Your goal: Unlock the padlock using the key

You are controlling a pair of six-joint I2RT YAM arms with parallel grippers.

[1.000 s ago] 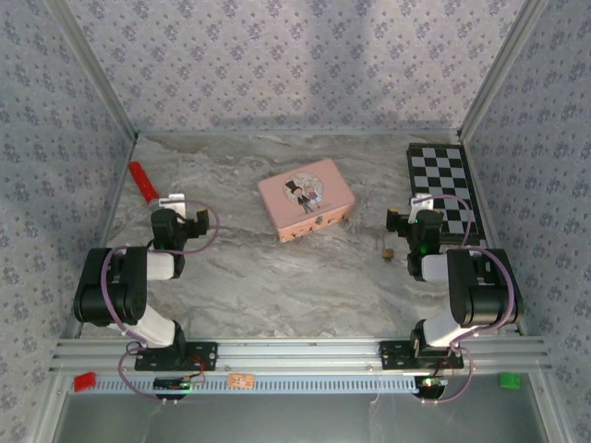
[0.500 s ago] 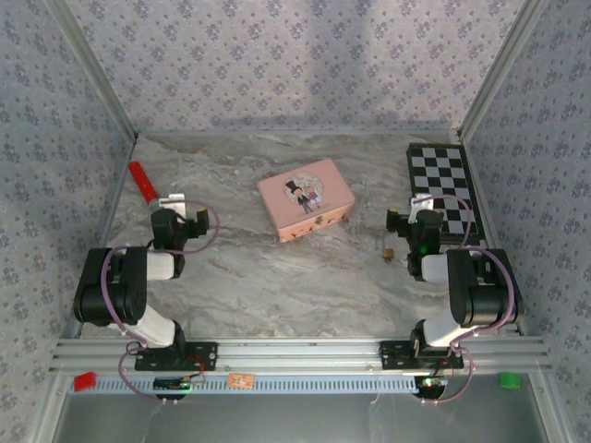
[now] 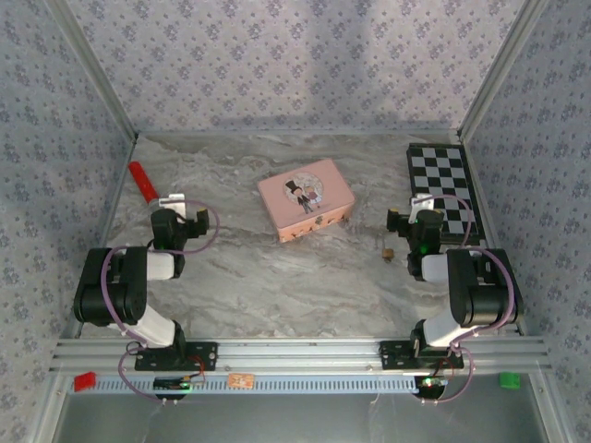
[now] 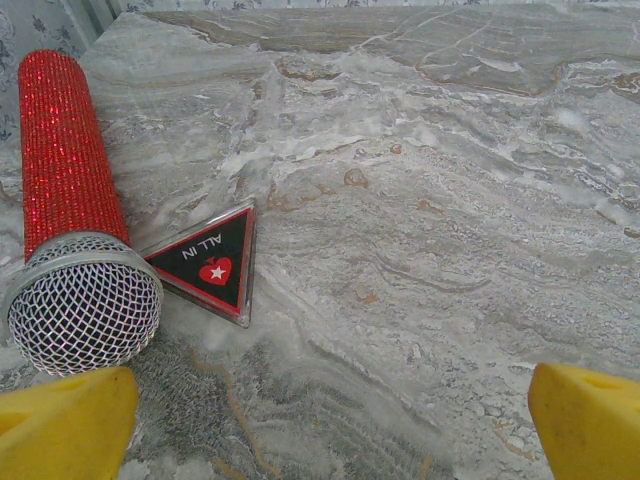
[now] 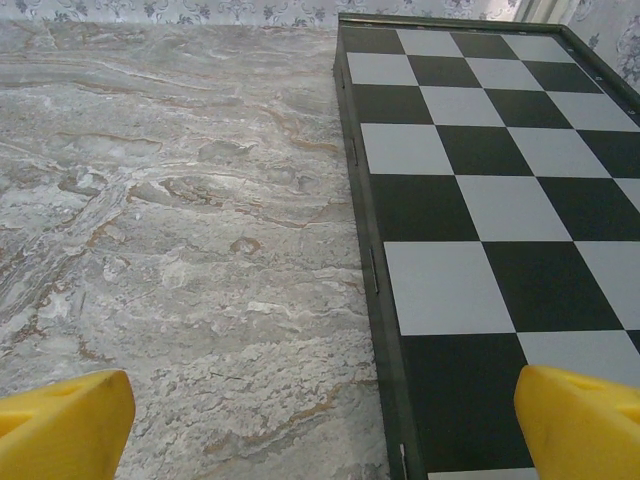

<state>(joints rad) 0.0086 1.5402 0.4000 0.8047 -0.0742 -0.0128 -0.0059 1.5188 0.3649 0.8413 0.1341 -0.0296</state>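
Note:
The padlock (image 3: 389, 251) is a tiny brass speck on the marble table, just left of the right arm's wrist and nearer to me than its fingers. A thin dull sliver (image 3: 384, 240) touches the padlock's far side; it is too small to tell whether it is the key. My right gripper (image 3: 422, 203) (image 5: 325, 420) is open over the chessboard's left edge, yellow fingertips (image 5: 60, 425) wide apart, nothing between them. My left gripper (image 3: 175, 201) (image 4: 330, 420) is open at the table's left side, with bare marble between its yellow fingertips (image 4: 65, 425).
A pink picture tin (image 3: 307, 198) lies mid-table. A red glitter microphone (image 4: 65, 190) (image 3: 143, 182) and a black triangular "ALL IN" card (image 4: 212, 262) lie just ahead of the left gripper. The chessboard (image 5: 480, 180) (image 3: 441, 189) lies at the right. Patterned walls enclose three sides.

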